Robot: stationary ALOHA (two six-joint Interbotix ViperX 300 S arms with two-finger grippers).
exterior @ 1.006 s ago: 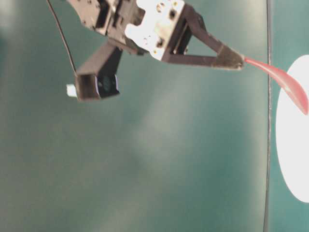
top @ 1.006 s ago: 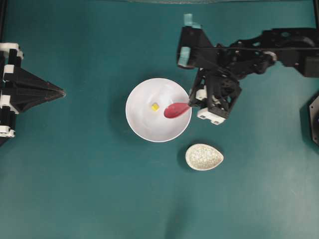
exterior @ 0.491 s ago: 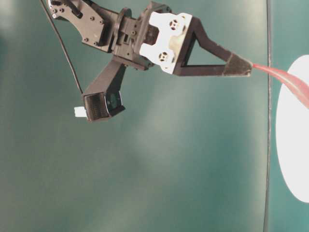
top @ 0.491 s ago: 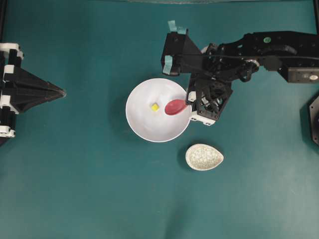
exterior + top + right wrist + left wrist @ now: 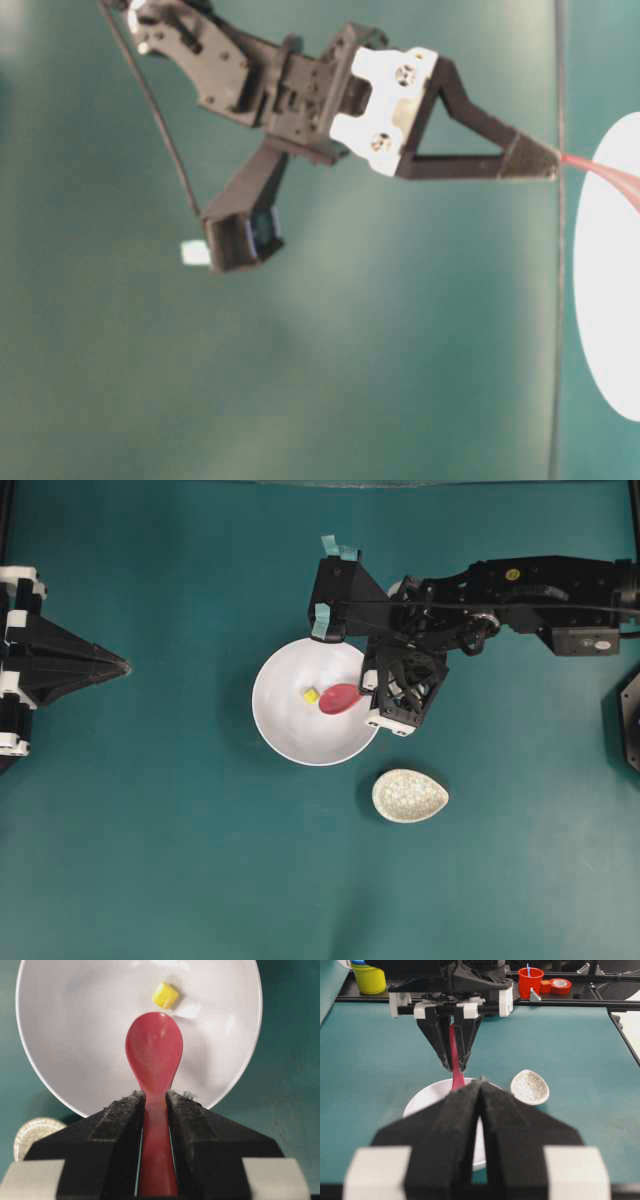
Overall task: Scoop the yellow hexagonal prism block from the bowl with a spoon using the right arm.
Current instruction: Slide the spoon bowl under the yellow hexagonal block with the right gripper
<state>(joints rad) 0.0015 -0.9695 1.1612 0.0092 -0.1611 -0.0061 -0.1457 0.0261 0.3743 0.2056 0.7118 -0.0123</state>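
Note:
The white bowl [image 5: 300, 730] sits mid-table with the yellow hexagonal prism block [image 5: 312, 694] on its floor. My right gripper [image 5: 369, 688] is shut on the handle of the red-pink spoon [image 5: 340, 698]. The scoop hangs inside the bowl, its tip just right of the block. From the right wrist camera, the spoon [image 5: 153, 1055] points at the block [image 5: 165, 995], a short gap between them, and the gripper [image 5: 155, 1096] clamps the handle. My left gripper [image 5: 122, 665] rests shut at the table's left edge, holding nothing; its tips [image 5: 480, 1081] meet in the left wrist view.
A speckled beige teardrop spoon rest [image 5: 410, 795] lies just below and right of the bowl. The right arm [image 5: 520, 585] stretches in from the right edge. Beyond the table's right edge, a yellow cup [image 5: 369, 978], a red cup [image 5: 530, 981] and red tape [image 5: 560, 985] stand past a rail.
The right arm has moved left, carrying the spoon farther into the bowl and its scoop tip close to the block. The left arm has not moved.

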